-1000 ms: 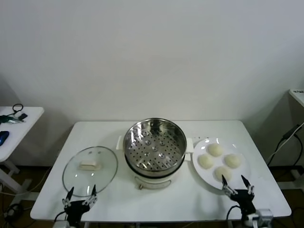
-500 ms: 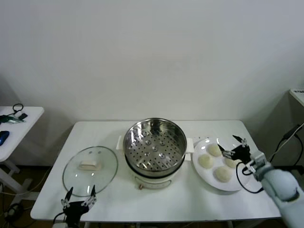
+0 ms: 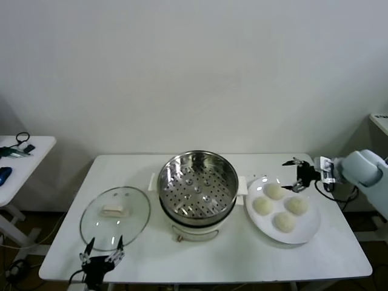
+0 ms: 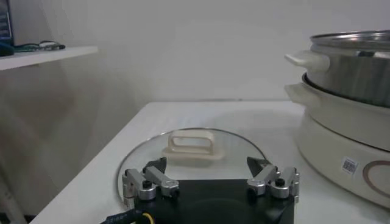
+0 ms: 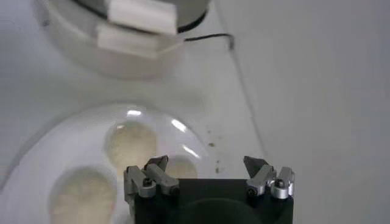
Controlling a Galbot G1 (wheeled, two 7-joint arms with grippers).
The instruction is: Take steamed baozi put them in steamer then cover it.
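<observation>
One white table (image 3: 242, 260) carries everything. At its centre stands one steamer (image 3: 197, 188), its perforated tray bare. Left of it lies one cover (image 3: 115, 217), flat on the table, handle up. Right of the steamer sits one plate (image 3: 306, 227) holding four baozi (image 3: 274, 191). The right gripper (image 3: 296, 175) hovers over the plate's far edge, jaws spread, gripping nothing. The left gripper (image 3: 103, 254) waits at the near edge just before the cover, jaws spread.
</observation>
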